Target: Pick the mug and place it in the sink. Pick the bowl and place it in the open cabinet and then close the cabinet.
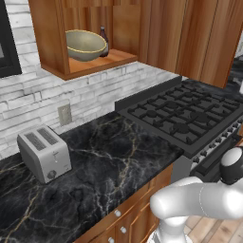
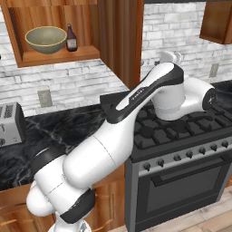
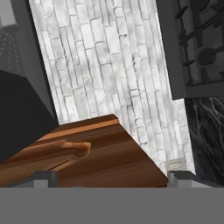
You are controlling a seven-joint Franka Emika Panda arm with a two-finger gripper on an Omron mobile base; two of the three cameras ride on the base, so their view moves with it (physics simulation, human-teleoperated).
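Already the bowl (image 1: 84, 45) is seen inside the open cabinet (image 1: 52, 42), resting upright on the wooden shelf, and a small dark bottle (image 1: 104, 42) is placed just beside it, toward the stove side. In the right base view the same bowl (image 2: 45, 39) and bottle (image 2: 71, 38) are shown on the shelf, and the cabinet door (image 2: 121, 38) is seen edge-on, swung out toward the room. Below the cabinet, a black marble worktop (image 1: 109, 161) is laid along a white brick wall (image 1: 95, 95), with a silver toaster (image 1: 44, 153) standing on it near a wall socket (image 1: 64, 114). A black gas stove (image 1: 190, 116) is set next to the worktop. The white arm (image 2: 136, 113) is stretched from the base up to the door, with its wrist behind the door's edge. In the hand view the gripper (image 3: 107, 179) is held released, its two finger tips (image 3: 43, 178) standing wide apart at either side of a reddish-brown wooden panel (image 3: 100, 157); whether the panel is touched cannot be told.
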